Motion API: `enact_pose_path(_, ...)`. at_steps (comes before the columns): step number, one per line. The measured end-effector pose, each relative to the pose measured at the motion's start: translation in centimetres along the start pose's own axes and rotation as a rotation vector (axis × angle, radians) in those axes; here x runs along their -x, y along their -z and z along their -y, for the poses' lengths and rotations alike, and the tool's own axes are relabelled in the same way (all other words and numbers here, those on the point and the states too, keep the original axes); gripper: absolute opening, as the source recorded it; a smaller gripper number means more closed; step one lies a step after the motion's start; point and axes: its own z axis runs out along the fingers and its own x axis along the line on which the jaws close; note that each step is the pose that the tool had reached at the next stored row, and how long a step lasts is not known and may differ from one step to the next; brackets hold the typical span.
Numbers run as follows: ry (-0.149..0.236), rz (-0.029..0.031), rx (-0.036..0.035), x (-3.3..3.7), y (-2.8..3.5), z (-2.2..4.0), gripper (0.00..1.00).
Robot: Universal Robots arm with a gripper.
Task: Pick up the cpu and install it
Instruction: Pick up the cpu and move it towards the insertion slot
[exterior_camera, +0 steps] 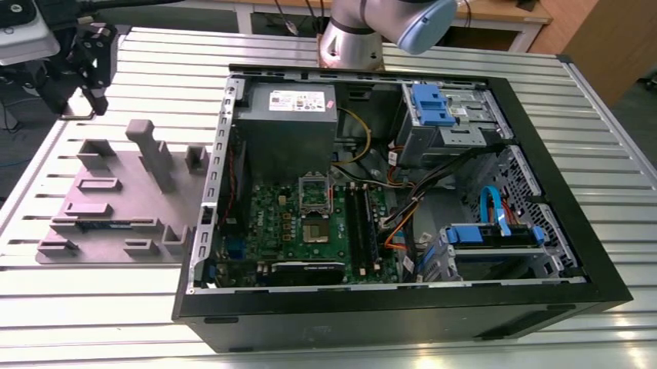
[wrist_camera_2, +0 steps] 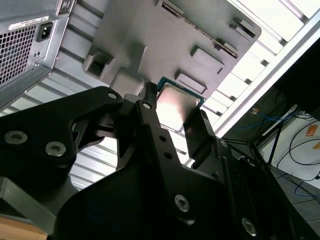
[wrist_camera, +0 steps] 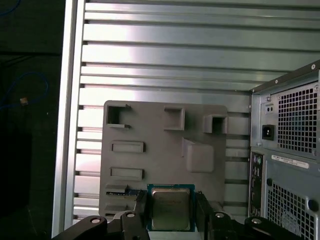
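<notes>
1 cpu [wrist_camera: 170,207] clamped in gripper [wrist_camera: 171,202] | 1 grey tray [wrist_camera: 160,130] below, at worktop [exterior_camera: 103,307] edge | 1 open case [exterior_camera: 411,192] beside

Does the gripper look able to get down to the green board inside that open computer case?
Probably yes: the computer case lies with its side open, the green board faces up, and nothing covers it. The gripper, holding the cpu, hangs near the grey tray.
</notes>
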Motion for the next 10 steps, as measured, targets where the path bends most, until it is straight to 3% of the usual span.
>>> enact_pose_path(10, 0.000, -0.0001, -0.0001, 1.44, 0.04, 0.04, 0.47)
